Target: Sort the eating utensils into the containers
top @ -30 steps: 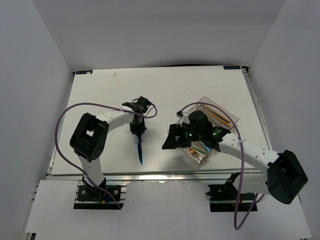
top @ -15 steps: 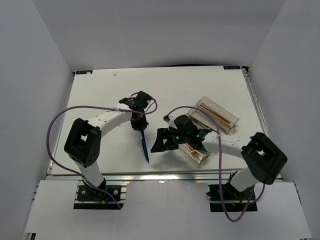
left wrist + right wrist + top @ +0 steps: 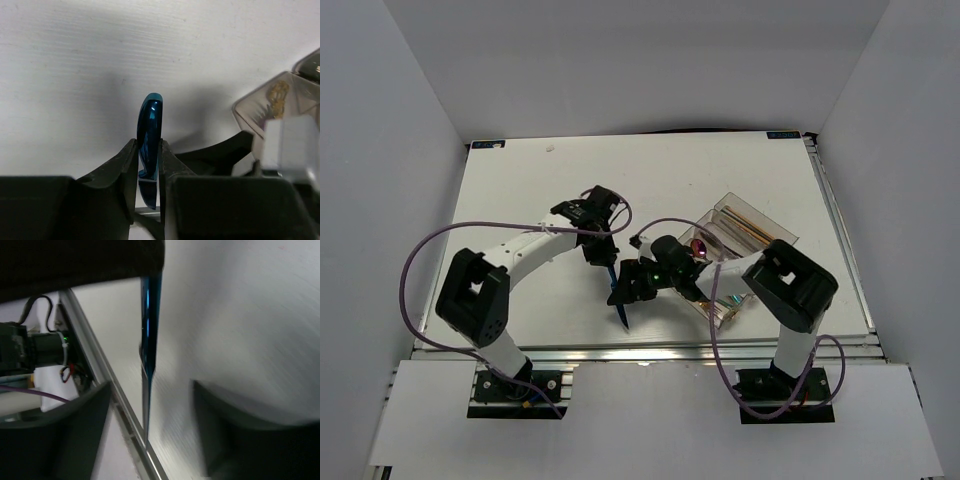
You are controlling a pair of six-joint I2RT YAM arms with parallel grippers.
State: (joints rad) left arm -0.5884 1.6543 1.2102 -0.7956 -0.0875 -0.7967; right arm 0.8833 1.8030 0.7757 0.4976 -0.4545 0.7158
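In the overhead view, the blue utensil (image 3: 619, 312) is seen clamped at its upper end by the left gripper (image 3: 599, 252), just left of the organizer tray (image 3: 790, 240) and outside every compartment. The right gripper (image 3: 625, 288) is brought close beside the utensil. Gold chopsticks (image 3: 752, 225) and iridescent pieces (image 3: 722, 300) are already lodged in the tray, so most of the sorting is judged done. In the left wrist view, the blue utensil (image 3: 150, 145) is pinched edge-on between the closed fingers (image 3: 122, 170) above the white table (image 3: 75, 75). In the right wrist view, the fingers (image 3: 80, 425) are spread wide with nothing held, and the blue utensil (image 3: 149, 330) is framed between them. A handover or placement is judged to remain.
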